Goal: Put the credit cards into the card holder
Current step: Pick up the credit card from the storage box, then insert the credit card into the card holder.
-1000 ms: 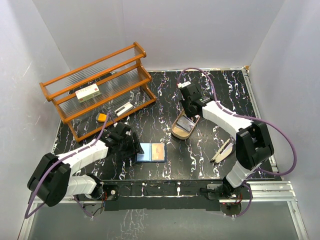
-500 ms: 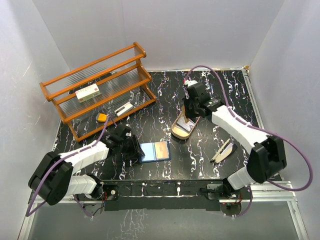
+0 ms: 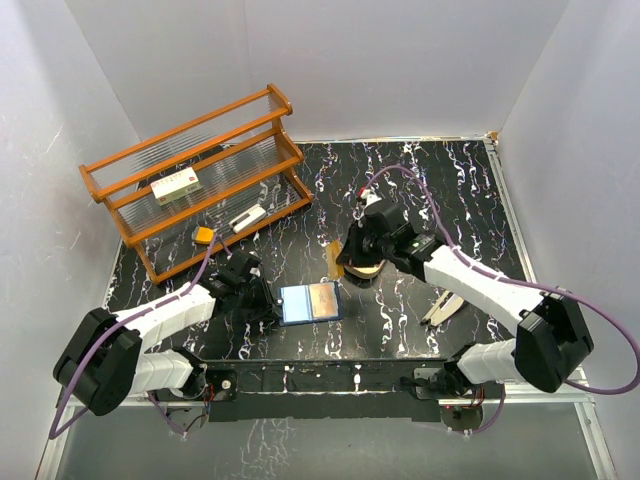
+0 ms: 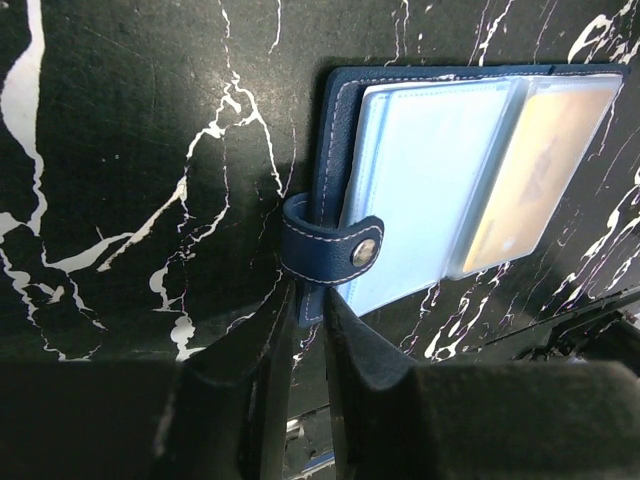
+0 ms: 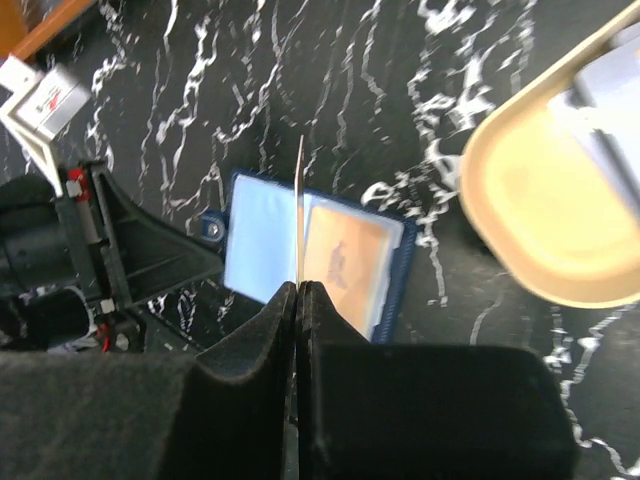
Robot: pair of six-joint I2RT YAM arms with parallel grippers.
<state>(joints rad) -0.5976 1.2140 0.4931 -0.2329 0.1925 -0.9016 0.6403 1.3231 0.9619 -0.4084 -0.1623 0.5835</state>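
A dark navy-blue folding card holder [image 3: 308, 302] lies open near the front edge of the black, white-veined marbled table [image 3: 400, 190], its light blue, clear-sleeved pockets facing up. A tan pocketed card [image 4: 540, 170] already sits in the right-hand sleeve. The left gripper [image 4: 308, 305] pinches the card holder's left edge just beside the snap strap [image 4: 335, 250], its jaws still closing on the leather.

The right gripper [image 5: 298, 290] holds a thin gold-tan credit card [image 5: 300, 210] upright above the table, its jaws closed tight on the card's upper end. From the right wrist the credit card shows edge-on, lined up over the divide between the two sleeves. From overhead it shows near the card holder's far right corner.

Just beyond stands an oval tan tray [image 5: 540, 230], with a greyish card [image 5: 610, 110] lying inside. Well apart at the back left stands an orange wooden rack [image 3: 200, 170] with ribbed clear shelves. A white box [image 3: 176, 186] with red marks rests on one shelf.
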